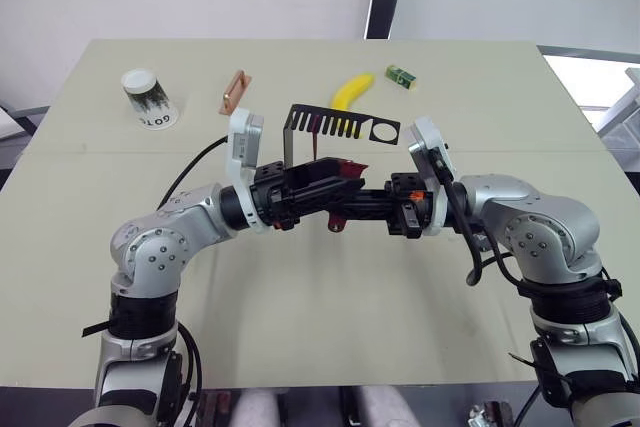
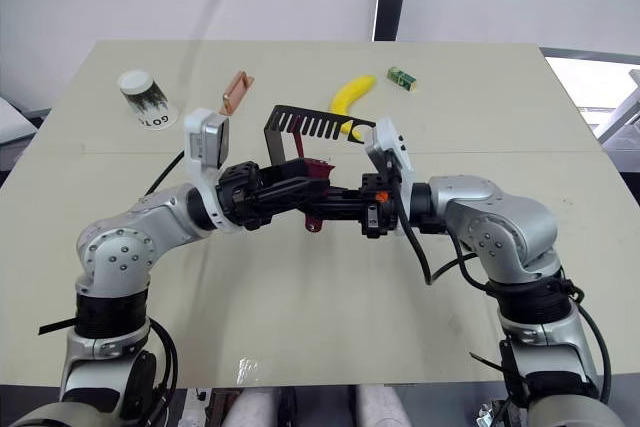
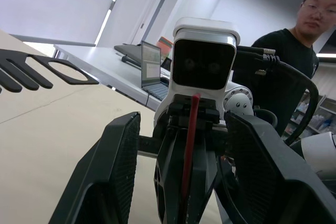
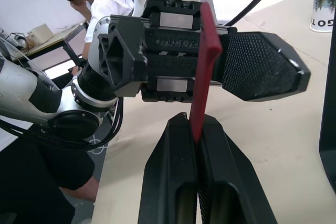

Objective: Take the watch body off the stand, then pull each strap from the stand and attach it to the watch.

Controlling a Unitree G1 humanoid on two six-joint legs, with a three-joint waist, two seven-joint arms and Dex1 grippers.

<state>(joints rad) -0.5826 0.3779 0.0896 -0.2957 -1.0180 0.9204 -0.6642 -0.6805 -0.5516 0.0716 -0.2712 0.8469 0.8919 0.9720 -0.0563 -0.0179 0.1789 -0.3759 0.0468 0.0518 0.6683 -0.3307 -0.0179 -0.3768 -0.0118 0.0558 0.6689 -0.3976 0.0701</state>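
Just in front of the stand [image 1: 340, 125], above the table [image 1: 300, 297], the two grippers meet fingertip to fingertip w/ a dark red strap [image 4: 203, 72] between them. Right gripper [image 4: 197, 145] has its fingers pressed together, clamped on the strap's lower end; strap rises upright from that pinch. Left gripper [image 3: 181, 171] fingers stand wide apart, one each side of the right gripper's closed tips, strap running up the gap; can't tell if the left pads touch it. A second bit of maroon [image 1: 340, 221] hangs just below the left gripper, nearer the robot than the stand. Watch body: can't make it out in the cluster. Stand's slotted arm and ring hole sit just behind the grippers, close to them. Behind the stand, toward the far table edge: banana [image 1: 352, 90] just beyond it, small green box [image 1: 401, 75] further right near the edge, copper bar [image 1: 235, 90] to the stand's left, paper cup [image 1: 148, 97] further left again. Broad bare tabletop on the robot's side of the stand. A person [image 3: 294, 51] shows past the table in left wrist view, another [image 4: 100, 3] in right wrist view.
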